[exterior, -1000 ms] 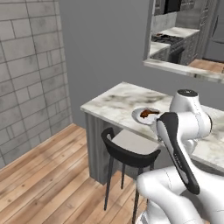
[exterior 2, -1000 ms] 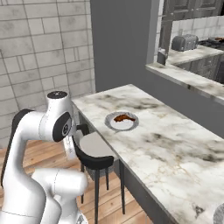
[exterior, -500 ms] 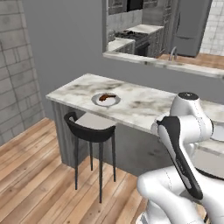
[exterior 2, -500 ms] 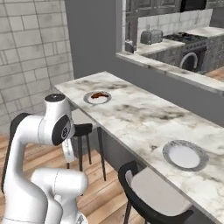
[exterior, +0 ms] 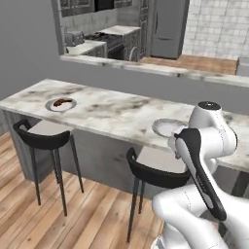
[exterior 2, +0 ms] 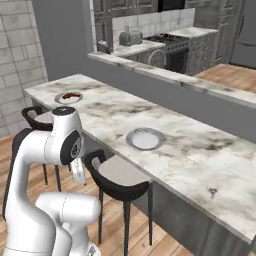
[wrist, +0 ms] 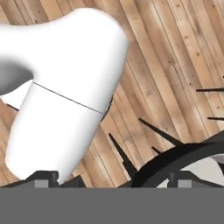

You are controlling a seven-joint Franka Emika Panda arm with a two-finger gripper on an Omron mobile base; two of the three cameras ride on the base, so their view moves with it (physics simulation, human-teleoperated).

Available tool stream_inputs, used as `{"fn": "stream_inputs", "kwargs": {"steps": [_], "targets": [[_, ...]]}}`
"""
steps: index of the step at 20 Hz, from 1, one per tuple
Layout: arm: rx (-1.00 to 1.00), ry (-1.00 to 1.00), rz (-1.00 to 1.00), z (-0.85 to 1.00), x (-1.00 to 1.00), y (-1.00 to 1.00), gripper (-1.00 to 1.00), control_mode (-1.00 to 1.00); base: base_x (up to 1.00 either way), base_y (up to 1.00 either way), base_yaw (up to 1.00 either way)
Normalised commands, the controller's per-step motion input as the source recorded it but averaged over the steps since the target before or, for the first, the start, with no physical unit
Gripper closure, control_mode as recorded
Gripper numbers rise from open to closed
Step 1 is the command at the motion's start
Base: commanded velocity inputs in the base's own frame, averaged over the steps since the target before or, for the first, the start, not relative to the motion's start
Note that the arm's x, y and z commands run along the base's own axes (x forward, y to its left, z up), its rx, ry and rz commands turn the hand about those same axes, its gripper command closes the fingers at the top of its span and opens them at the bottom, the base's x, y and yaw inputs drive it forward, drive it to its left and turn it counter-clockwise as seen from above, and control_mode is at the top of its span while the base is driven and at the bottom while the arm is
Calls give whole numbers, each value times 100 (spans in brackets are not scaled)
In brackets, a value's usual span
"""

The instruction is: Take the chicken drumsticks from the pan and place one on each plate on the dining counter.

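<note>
On the dining counter (exterior 2: 200, 155), two plates (exterior 2: 145, 138), one drumstick (exterior: 60, 102).

Two plates: one (exterior: 61, 104) bearing a single drumstick (exterior: 61, 102), one (exterior: 168, 128) bare. Two stools (exterior: 43, 135) (exterior: 154, 168). One surface (exterior: 112, 111).

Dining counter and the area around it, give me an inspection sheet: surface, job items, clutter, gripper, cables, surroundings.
Surface: dining counter, veined marble, long.
Job's things: far plate carries one chicken drumstick; near plate is bare.
Clutter: nothing seen.
Gripper: gripper open, holding nothing, pointed down at the wood floor.
Cables: nothing seen.
Surroundings: two black-backed stools tucked under the counter; kitchen with stove and toaster behind the pass-through.
</note>
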Motion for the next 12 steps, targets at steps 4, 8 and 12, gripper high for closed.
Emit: {"fn": "stream_inputs", "kwargs": {"steps": [4, 8, 12], "targets": [[0, 0, 0, 0, 0, 0, -100, 100, -66, -100, -22], [0, 0, 0, 0, 0, 0, -100, 100, -33, -100, -25], [0, 0, 0, 0, 0, 0, -100, 100, -4, -100, -26]]}}
